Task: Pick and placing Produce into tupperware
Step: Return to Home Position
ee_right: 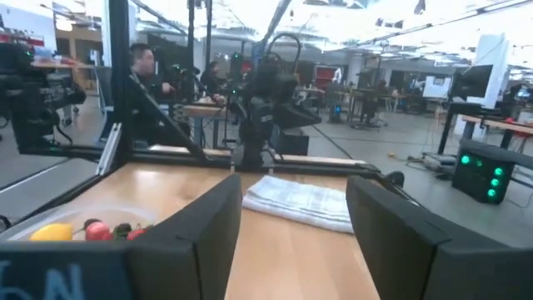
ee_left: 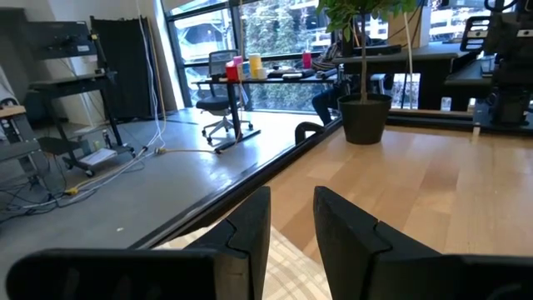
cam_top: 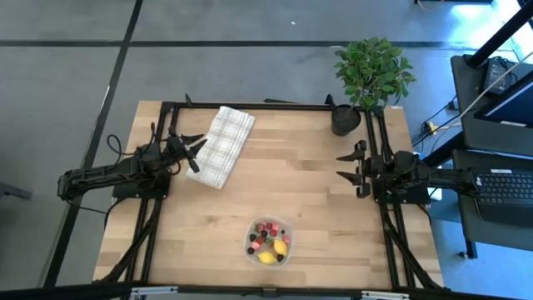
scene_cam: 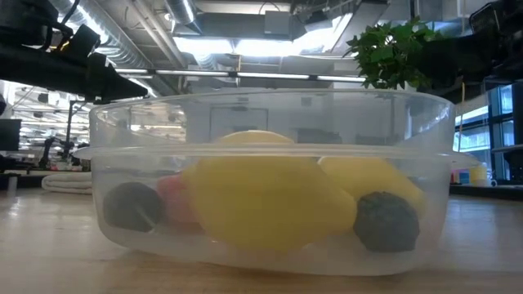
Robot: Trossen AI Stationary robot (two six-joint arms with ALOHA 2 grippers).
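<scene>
Wooden table (cam_top: 316,208) work looks finished, so the left end effector (cam_top: 199,153), narrowly parted in the air beside the cloth (cam_top: 225,143), and the wide-open right end effector (cam_top: 342,166) should retract clear of the tupperware (cam_top: 269,240)

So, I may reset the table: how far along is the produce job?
Looks done: the produce sits in the tupperware, no loose pieces visible on the table. Nothing in hand: left gripper and right gripper are open and empty at the table's sides. Nothing visibly left to pick.
</scene>
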